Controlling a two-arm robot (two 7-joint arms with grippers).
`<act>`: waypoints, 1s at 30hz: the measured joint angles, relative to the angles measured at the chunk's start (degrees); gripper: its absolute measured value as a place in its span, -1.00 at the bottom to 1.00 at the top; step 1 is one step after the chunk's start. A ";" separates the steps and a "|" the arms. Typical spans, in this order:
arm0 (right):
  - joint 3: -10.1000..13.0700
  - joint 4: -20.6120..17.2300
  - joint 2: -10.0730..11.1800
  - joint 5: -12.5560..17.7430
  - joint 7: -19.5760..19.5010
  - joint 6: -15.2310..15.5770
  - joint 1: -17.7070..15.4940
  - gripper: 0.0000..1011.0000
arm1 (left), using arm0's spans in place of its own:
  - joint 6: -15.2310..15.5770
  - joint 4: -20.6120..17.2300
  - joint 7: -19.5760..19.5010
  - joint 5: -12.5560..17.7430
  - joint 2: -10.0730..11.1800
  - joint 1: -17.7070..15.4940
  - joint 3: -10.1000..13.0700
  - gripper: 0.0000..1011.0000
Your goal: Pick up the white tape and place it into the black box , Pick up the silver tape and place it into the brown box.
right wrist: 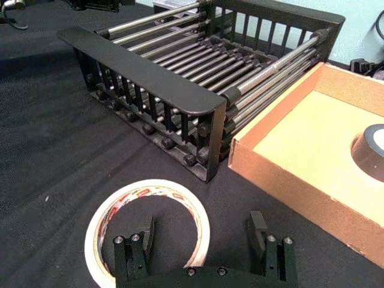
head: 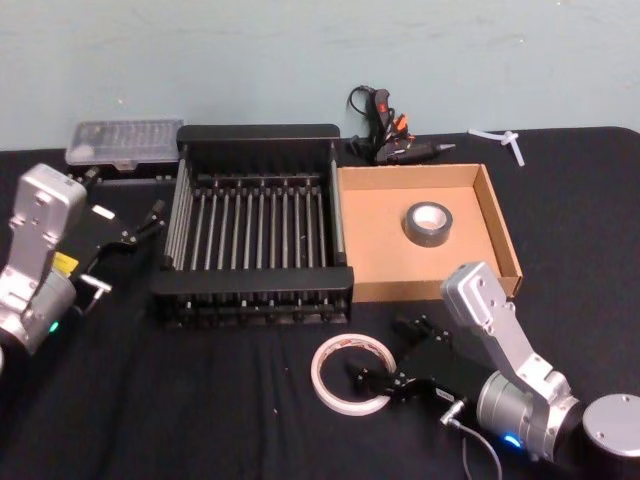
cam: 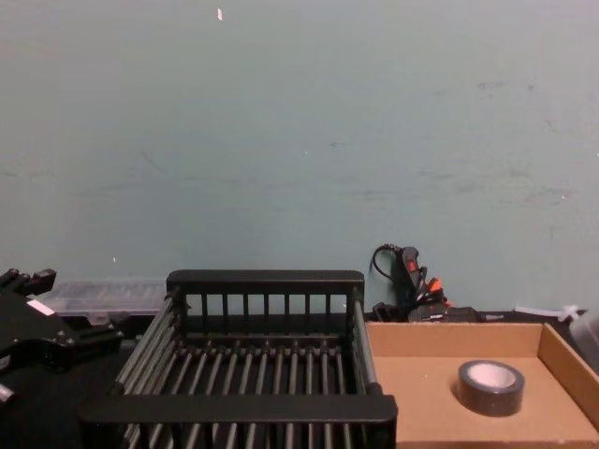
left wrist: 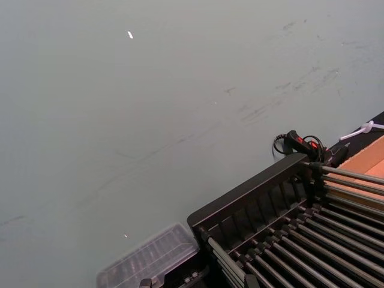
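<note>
The white tape (head: 322, 377) lies flat on the black table in front of the black box (head: 250, 281). My right gripper (head: 385, 352) is open and low over the tape's right side. In the right wrist view one finger (right wrist: 135, 252) sits over the white tape's (right wrist: 99, 225) hollow centre and the other stands outside the ring. The silver tape (head: 428, 223) rests inside the brown box (head: 375, 235), right of the black crate. My left gripper (head: 152, 220) hangs open beside the crate's left wall, holding nothing.
A hot glue gun (head: 385, 135) with its cord lies behind the two boxes. A clear plastic case (head: 125, 143) sits at the back left and a white plastic piece (head: 505, 140) at the back right. A pale wall stands close behind the table.
</note>
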 joint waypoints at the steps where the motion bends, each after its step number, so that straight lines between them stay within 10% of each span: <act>1: 0.03 0.04 -0.07 -0.01 0.00 -0.02 0.04 0.98 | 0.00 0.00 0.00 0.00 0.00 0.00 0.00 0.98; 30: -0.14 0.69 -0.71 -1.43 0.21 -0.40 0.06 0.98 | 0.00 0.00 0.00 0.00 0.00 0.00 0.00 0.98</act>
